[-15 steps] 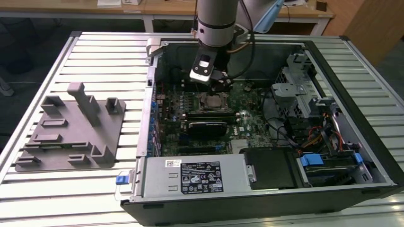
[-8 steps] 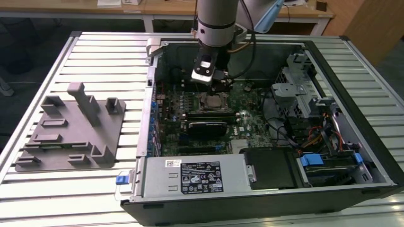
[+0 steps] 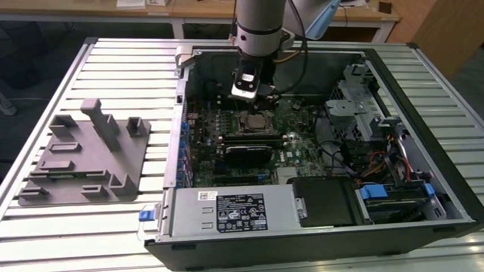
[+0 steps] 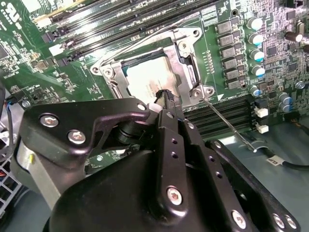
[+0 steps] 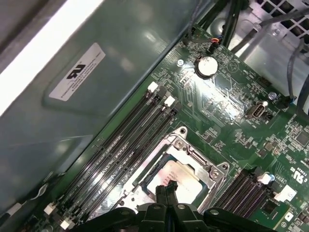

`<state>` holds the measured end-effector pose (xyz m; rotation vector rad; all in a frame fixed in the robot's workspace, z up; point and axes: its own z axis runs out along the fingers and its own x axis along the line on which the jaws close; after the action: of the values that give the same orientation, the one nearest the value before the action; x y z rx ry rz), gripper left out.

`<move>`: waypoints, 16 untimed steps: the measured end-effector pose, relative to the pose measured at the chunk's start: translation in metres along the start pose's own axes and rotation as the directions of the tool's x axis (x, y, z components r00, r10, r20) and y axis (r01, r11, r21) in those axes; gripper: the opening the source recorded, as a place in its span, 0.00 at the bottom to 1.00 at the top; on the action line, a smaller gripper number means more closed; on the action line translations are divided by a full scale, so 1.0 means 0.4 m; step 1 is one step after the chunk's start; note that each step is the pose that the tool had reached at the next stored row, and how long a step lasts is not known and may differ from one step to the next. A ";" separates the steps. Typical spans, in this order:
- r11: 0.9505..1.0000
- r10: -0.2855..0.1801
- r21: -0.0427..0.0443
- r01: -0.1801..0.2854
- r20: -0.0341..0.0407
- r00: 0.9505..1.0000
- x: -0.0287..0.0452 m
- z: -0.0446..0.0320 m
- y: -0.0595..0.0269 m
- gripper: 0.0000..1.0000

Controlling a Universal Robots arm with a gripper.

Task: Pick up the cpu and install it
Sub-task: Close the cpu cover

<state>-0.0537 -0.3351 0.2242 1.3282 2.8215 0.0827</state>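
The cpu, a small square chip with a pale silver top, lies flat inside the metal socket frame on the green motherboard. Both wrist views show it: the cpu and the cpu sit within the frame. My gripper hangs straight above the socket. Its two black fingers are pressed together, with the gripper and the gripper tips over the chip's edge. Nothing is held between them. I cannot tell whether the tips touch the chip.
The open computer case walls in the board. A power supply and drive cage stand nearby. Memory slots flank the socket, and a thin wire lever sticks out. A grey fixture block lies on the exterior view's left.
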 end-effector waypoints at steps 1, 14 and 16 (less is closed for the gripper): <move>1.000 -0.005 0.000 0.005 0.000 1.000 0.000 0.000 0.000 0.11; 0.998 -0.070 0.000 0.070 -0.004 0.998 0.000 0.000 0.000 0.11; 0.997 -0.080 0.000 0.080 -0.005 0.997 0.000 0.000 0.000 0.11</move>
<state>-0.0537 -0.3351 0.2242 1.2154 2.8742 0.0841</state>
